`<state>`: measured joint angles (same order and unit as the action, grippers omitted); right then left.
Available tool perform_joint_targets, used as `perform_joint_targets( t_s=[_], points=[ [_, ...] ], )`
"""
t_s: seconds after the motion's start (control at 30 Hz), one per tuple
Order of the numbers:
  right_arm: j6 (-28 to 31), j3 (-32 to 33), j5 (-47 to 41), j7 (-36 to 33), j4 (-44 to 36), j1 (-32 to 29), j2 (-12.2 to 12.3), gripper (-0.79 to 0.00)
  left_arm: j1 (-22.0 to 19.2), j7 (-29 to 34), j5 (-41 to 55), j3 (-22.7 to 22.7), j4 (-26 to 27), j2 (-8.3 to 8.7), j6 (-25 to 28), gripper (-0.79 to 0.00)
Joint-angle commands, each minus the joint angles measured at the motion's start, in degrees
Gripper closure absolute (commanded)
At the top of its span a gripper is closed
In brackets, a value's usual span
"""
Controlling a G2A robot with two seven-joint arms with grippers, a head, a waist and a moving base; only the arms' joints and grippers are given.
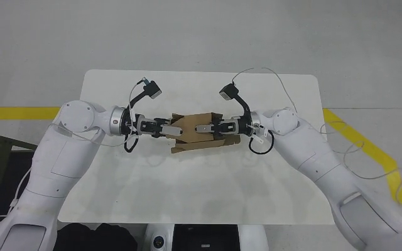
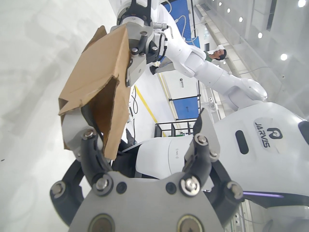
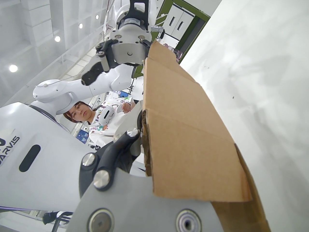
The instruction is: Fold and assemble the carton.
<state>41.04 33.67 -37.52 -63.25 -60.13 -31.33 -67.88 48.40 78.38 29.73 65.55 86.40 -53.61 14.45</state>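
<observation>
Left hand [image 2: 137, 121] first: its fingers [image 2: 202, 134] stand wide apart and grip nothing. One sits partly under a loose flap [image 2: 72, 97] of the carton [image 1: 200, 130], the other well clear of the carton's open end. My guess is that it is spread like that to prop a wall from inside, or to be ready for the next fold.

Right hand [image 3: 142, 129], at the carton's opposite end, looks pinched on a wall. Its one visible finger [image 3: 128, 141] lies hard against the cardboard edge, which is likely what steadies the half-raised shape.

Out from there, the carton sits between both hands, brown and partly opened, its flaps not yet tucked. The white worktop [image 1: 188, 188] spreads beneath it on every side.

Some things are hard to make out from here. The right hand's second finger is behind the carton wall. The left hand's inner fingertip is covered by the flap. The carton itself hangs well above the worktop.
</observation>
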Motion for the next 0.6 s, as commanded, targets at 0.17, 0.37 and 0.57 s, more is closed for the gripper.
perform_joint_targets(
  t_s=[0.17,0.37,0.57],
  points=[
    [0.6,-0.6,0.5,0.6,1.1,0.3,-0.3,0.000,-0.1,1.0,4.3,1.1,1.8,0.03,-1.8,-0.785],
    [1.3,-1.0,0.8,1.3,1.5,0.7,-0.7,0.000,-0.2,0.8,7.1,1.1,2.9,-0.21,-2.4,-0.785],
    [2.1,-1.3,1.0,2.1,1.4,1.1,-1.2,0.000,-0.3,-0.4,7.0,-0.6,2.9,-0.66,-2.8,-0.785]
  ],
)
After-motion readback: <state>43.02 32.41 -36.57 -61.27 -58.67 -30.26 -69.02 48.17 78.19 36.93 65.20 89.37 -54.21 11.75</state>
